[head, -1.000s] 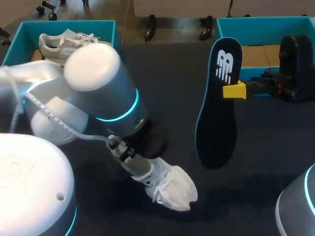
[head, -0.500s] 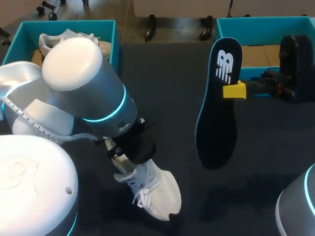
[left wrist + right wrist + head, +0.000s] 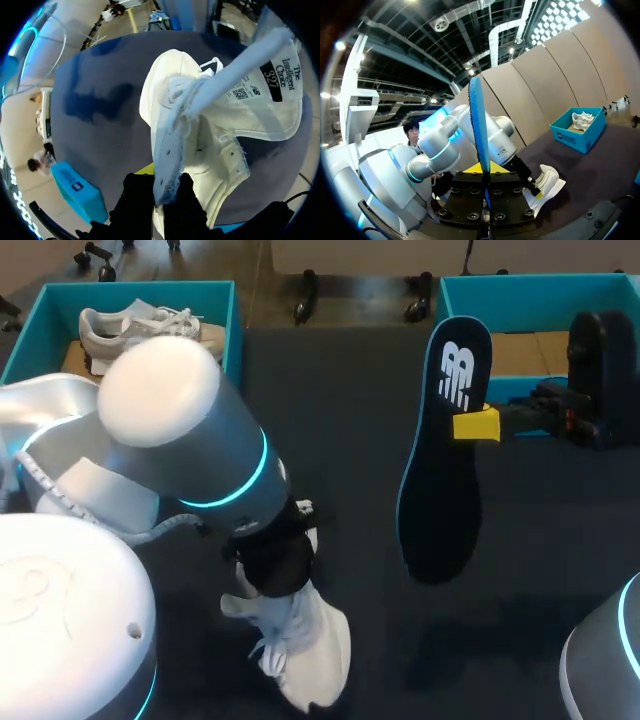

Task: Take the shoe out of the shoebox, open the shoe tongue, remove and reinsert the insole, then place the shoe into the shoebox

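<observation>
Nearest, the left pincer (image 3: 162,189) is clamping the white shoe (image 3: 305,650) by the laced edge of its opening. It is holding the shoe at the near part of the table (image 3: 340,390), toe pointing at the near edge and tongue (image 3: 260,85) flopping open. Whether the sole is touching the table I cannot tell. Farther out, the right pincer (image 3: 476,426) is gripping the dark insole (image 3: 438,480) near its logo end. The insole's long axis is running near to far, well apart from the shoe. For reinsertion, the shoe's opening is lying left of and nearer than the insole's free end. At the far corners, two teal shoeboxes (image 3: 228,315) are waiting, the left one holding another shoe (image 3: 135,325).
</observation>
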Action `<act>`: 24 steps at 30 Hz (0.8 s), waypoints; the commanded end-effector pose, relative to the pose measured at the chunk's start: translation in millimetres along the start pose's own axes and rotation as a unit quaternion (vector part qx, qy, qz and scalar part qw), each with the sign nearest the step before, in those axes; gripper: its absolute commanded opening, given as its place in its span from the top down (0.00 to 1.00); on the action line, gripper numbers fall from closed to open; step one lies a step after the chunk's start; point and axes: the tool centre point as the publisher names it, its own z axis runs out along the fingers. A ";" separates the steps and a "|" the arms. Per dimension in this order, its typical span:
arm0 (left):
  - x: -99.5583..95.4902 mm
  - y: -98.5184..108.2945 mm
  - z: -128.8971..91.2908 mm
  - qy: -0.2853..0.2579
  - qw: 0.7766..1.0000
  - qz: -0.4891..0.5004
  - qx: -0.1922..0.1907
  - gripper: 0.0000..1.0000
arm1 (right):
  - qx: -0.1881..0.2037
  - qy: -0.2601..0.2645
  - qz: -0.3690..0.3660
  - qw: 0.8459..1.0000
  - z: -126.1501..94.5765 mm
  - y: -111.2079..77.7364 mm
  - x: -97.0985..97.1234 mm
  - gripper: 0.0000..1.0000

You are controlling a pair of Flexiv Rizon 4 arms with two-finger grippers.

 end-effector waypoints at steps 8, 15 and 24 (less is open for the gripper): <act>-26.9 -1.0 39.3 0.054 0.994 0.098 0.005 1.00 | -0.001 0.000 0.000 1.000 1.9 -0.9 -1.2 1.00; -31.3 3.1 50.5 0.065 0.995 0.072 0.013 1.00 | -0.001 0.000 0.000 1.000 1.9 -0.9 -1.2 1.00; -34.5 3.9 66.1 0.069 0.994 0.088 0.012 1.00 | -0.001 0.000 0.000 1.000 1.9 -0.9 -1.2 1.00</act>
